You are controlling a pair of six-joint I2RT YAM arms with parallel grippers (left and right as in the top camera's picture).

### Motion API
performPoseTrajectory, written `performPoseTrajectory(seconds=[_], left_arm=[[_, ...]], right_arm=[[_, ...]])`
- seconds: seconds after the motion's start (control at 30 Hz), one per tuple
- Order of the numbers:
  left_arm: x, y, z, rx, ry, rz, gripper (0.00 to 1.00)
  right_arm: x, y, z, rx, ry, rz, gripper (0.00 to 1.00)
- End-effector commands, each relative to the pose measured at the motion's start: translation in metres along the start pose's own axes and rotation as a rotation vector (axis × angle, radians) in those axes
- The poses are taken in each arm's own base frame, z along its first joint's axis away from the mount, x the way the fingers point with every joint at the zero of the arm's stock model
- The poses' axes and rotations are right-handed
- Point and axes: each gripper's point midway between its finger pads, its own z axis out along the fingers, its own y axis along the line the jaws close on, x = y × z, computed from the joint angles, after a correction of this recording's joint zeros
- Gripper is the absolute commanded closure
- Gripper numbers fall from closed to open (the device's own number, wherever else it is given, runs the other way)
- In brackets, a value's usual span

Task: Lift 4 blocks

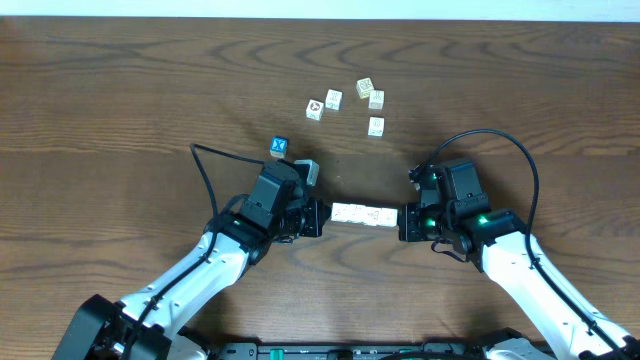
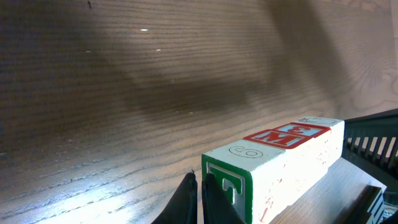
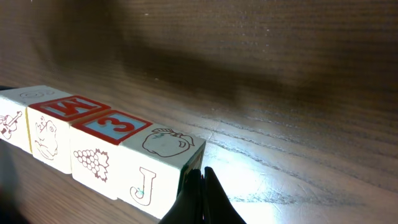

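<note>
Overhead view: above the tabletop [image 1: 120, 80], a row of four blocks [image 1: 362, 214] is held squeezed end to end. The left end effector [image 1: 318, 217] and right end effector [image 1: 405, 220], fingers closed, are pressed against opposite ends of the row. The lift is judged in hand; the row is clear of the table. Steady inward pressure and a level, matched rise are called for. Loose cubes [image 1: 376, 126] lie well beyond the row.
</note>
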Motion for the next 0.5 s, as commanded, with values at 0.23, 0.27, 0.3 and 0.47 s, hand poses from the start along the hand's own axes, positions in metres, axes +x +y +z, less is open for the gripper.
performPoseTrajectory(seconds=[0.23, 0.27, 0.3, 0.47], left_arm=[[0.002, -0.035, -0.004, 0.137, 0.033, 0.039, 0.93], [0.002, -0.035, -0.004, 0.137, 0.033, 0.039, 0.93], [0.002, -0.035, -0.004, 0.137, 0.033, 0.038, 0.93], [0.002, -0.035, -0.004, 0.137, 0.033, 0.038, 0.92]], right_arm=[[-0.002, 0.058, -0.021, -0.225, 0.005, -0.087, 0.99], [-0.002, 0.059, -0.022, -0.227, 0.001, -0.089, 0.99], [-0.003, 0.059, -0.023, -0.228, -0.003, -0.091, 0.99], [-0.002, 0.060, -0.026, -0.228, -0.008, -0.093, 0.99]])
